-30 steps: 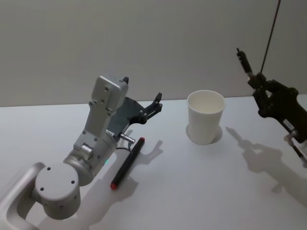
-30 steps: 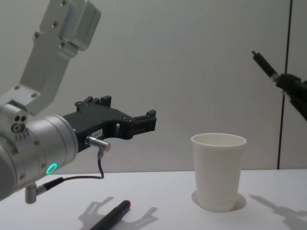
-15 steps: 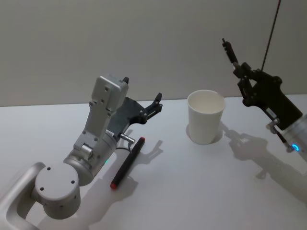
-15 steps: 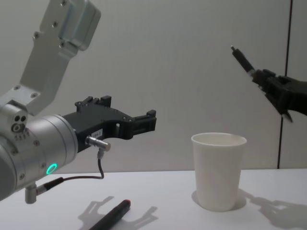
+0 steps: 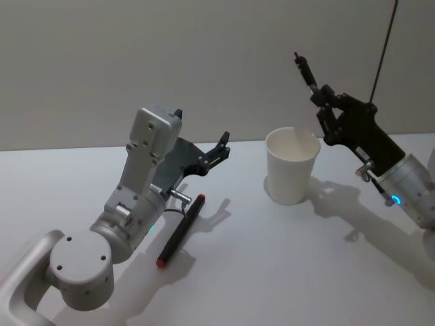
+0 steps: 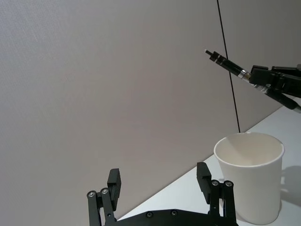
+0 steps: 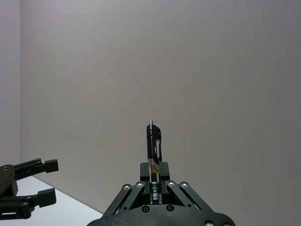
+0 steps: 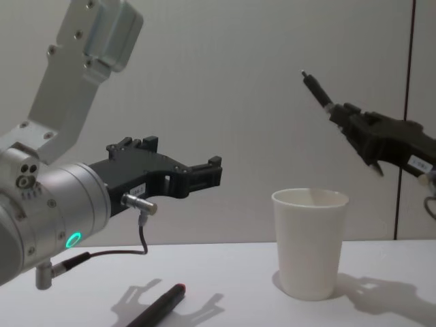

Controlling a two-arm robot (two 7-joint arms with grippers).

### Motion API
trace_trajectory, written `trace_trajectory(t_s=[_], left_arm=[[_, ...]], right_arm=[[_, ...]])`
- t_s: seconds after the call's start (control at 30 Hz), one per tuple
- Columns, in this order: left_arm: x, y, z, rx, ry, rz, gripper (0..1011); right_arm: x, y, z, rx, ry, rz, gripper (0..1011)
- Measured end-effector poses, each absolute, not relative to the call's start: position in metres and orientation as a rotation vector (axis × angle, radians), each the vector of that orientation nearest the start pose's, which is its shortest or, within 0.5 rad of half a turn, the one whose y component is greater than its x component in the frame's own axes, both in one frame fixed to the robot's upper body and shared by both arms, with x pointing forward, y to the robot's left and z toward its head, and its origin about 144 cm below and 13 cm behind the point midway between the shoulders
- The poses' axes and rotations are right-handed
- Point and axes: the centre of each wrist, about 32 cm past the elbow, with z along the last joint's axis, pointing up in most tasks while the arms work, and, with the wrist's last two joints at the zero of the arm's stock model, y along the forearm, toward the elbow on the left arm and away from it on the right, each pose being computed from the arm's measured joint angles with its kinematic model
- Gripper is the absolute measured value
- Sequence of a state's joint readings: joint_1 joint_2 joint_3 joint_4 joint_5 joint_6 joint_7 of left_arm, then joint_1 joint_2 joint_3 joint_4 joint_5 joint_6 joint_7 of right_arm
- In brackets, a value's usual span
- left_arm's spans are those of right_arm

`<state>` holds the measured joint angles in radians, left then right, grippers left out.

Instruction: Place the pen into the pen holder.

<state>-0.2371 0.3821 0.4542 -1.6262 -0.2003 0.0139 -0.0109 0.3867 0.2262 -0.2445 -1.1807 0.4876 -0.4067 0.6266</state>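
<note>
The right gripper (image 5: 325, 103) pinches a slim black pen (image 5: 306, 72) tilted above the tapered white paper cup (image 5: 291, 170), while the left gripper (image 5: 201, 129) hovers spread.

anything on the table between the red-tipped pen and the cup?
No. In the head view the table between the red-tipped pen and the cup is bare, only shadows. The open left gripper hangs above it.

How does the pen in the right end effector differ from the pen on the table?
The held pen is clamped in the right end effector, tilted up in the air by the paper cup; the table pen lies flat and ungripped. The table pen has a red end; the held pen shows a thin dark tip. Both are slim, dark and outside the cup.
</note>
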Motion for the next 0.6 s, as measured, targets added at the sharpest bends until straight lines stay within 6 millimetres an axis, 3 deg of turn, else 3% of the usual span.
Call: trace_trajectory(t_s=[0.6], left_arm=[[0.492, 0.198, 1.204, 0.061, -0.268, 1.124, 1001]], right_arm=[[0.584, -0.231, 1.15, 0.335, -0.218, -0.811, 106]])
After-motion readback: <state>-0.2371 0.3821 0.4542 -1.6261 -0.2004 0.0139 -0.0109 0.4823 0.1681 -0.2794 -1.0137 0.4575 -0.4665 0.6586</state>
